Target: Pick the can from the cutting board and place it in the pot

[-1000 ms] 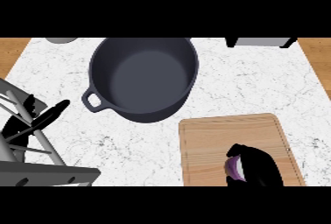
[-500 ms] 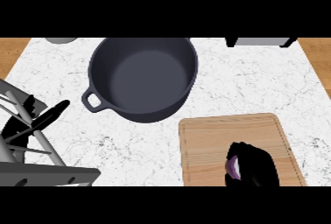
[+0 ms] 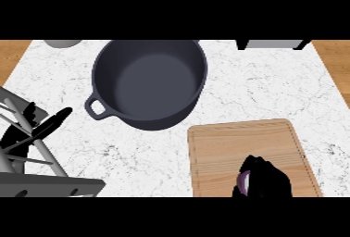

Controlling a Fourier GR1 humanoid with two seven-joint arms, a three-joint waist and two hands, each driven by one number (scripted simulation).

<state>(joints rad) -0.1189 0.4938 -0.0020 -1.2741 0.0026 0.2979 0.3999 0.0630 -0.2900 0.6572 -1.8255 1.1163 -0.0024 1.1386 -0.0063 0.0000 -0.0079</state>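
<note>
Right hand (image 3: 268,181) on the board's (image 3: 232,143) near edge, fingers curled round the purple can (image 3: 242,182) — can mostly hidden, pot (image 3: 150,81) at the worktop's (image 3: 273,88) far side, left hand (image 3: 37,129) by left edge — fingers straight, apart

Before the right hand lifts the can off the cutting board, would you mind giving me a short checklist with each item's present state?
1. Right hand curled round the can: ok; only a purple sliver of the can shows at the hand's left.
2. Can off the cutting board: cannot tell; the hand hides its base.
3. Pot open, nothing inside: ok.
4. Route from board to pot, up and to the left: ok; only bare counter lies between.
5. Left hand out of the way: ok; it rests open at the view's left edge, beside the pot's handle.
</note>
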